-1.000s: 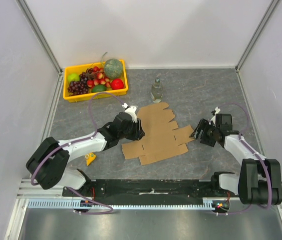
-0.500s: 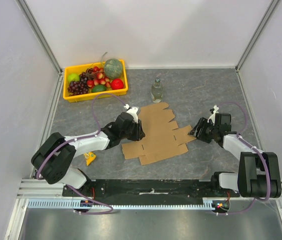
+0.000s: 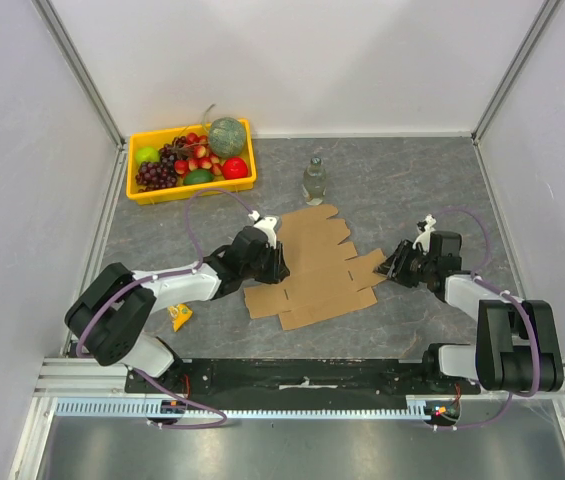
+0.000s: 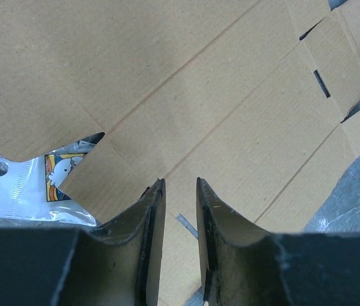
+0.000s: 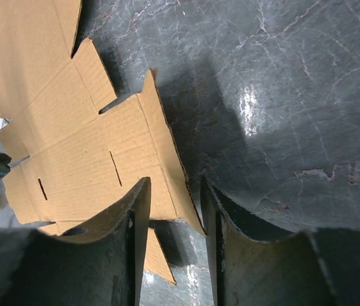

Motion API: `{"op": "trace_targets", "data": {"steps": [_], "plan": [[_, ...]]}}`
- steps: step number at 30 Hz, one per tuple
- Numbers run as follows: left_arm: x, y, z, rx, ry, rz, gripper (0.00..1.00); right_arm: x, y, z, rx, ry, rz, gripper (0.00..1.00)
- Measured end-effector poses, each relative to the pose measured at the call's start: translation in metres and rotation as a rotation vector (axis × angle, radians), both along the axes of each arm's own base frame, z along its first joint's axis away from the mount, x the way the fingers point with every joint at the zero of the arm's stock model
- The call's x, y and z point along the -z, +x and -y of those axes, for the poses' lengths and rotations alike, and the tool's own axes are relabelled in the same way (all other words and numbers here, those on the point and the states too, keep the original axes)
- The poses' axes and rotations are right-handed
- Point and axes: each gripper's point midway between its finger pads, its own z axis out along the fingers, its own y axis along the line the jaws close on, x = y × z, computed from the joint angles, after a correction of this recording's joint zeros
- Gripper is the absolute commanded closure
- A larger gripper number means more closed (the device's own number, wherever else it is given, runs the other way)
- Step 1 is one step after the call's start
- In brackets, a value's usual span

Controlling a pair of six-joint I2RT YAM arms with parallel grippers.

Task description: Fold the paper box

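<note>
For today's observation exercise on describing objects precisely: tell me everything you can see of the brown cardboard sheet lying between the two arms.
The paper box is a flat die-cut sheet of plain brown corrugated cardboard, with crease lines, slots and notched flaps, lying on the grey table. The left gripper hovers over its left side, and the right gripper straddles its right flap edge. A printed packet shows beneath one edge.

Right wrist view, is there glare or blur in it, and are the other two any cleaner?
Right wrist view: a bright glare patch on the dark table, deep shadow beside the paper box, jaws soft. Left wrist view: even light on the box, no glare, jaws dark and slightly blurred. Top external view: diffuse light, faint shadows, sharp throughout.
</note>
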Motion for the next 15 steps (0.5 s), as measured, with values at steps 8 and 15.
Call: {"op": "trace_targets", "data": {"steps": [8,15], "plan": [[0.002,-0.001,-0.001,0.000,0.003,-0.003,0.69,0.002,-0.007,0.000,-0.001,0.000,-0.004,0.86],[-0.022,0.000,-0.004,-0.009,-0.032,0.036,0.54,-0.024,-0.006,0.000,-0.038,-0.036,0.106,0.97]]}}
